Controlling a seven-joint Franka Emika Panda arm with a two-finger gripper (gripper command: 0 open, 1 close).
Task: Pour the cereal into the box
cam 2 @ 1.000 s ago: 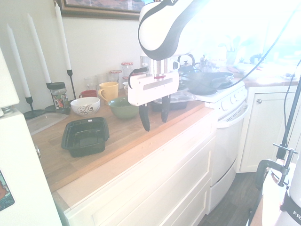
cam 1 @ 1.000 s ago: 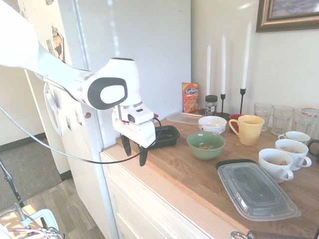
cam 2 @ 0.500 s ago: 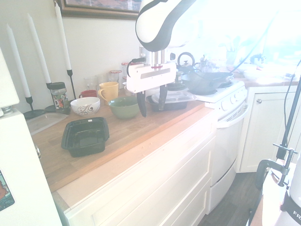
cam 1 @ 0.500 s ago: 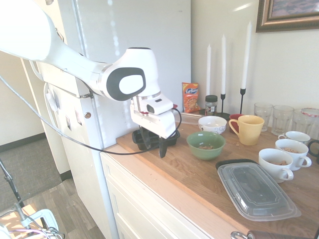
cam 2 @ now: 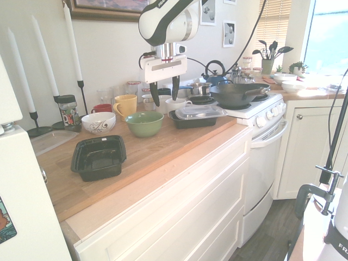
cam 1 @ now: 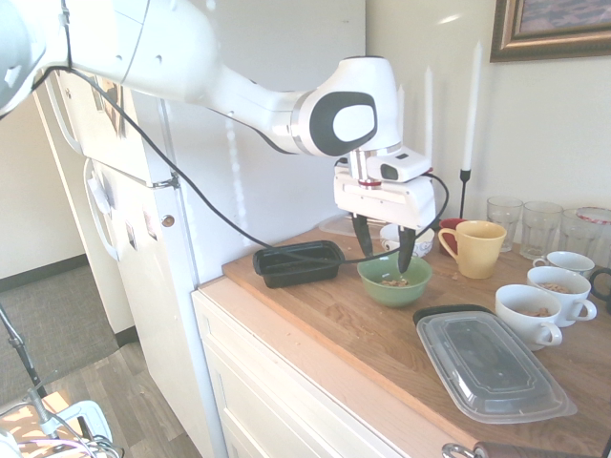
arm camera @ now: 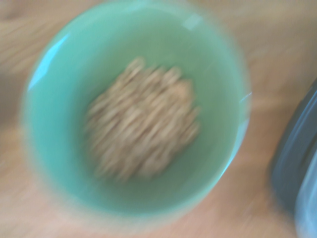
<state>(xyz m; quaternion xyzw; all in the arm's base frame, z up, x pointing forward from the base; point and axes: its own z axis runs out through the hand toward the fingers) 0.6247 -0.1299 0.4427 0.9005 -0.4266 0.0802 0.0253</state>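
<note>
Wrist view: blurred; green bowl [arm camera: 133, 111] fills the picture, with cereal [arm camera: 143, 144] heaped at its bottom; a dark edge shows at one side, too soft to name.
Gripper [cam 1: 382, 241]: pointing down above the bowl, clear of its rim; jaws spread wide, nothing between them. In the second exterior view the gripper [cam 2: 162, 91] hangs above and a little to the right of the bowl [cam 2: 144, 123].
Cereal [cam 1: 392, 282]: tan pieces inside the bowl [cam 1: 393, 278], low in it.
Box [cam 1: 298, 262]: black shallow tray, on the counter near the fridge end, apart from the bowl; appears empty. In the second exterior view the box [cam 2: 99, 157] sits nearer the counter's front edge than the bowl.
Counter [cam 1: 363, 339]: wooden top over white drawers.
White bowl [cam 1: 407, 239]: patterned, just behind the green one.
Yellow mug [cam 1: 474, 248]: upright, beside the white bowl.
White cups [cam 1: 558, 286]: three, near the far end; brownish contents show in two.
Lidded container [cam 1: 492, 367]: black base, clear ribbed lid, near the front edge.
Glasses [cam 1: 523, 224]: clear, by the wall.
Candles [cam 1: 470, 95]: tall, white, in dark holders by the wall.
Jar [cam 2: 68, 111]: dark lid, by the candles.
</note>
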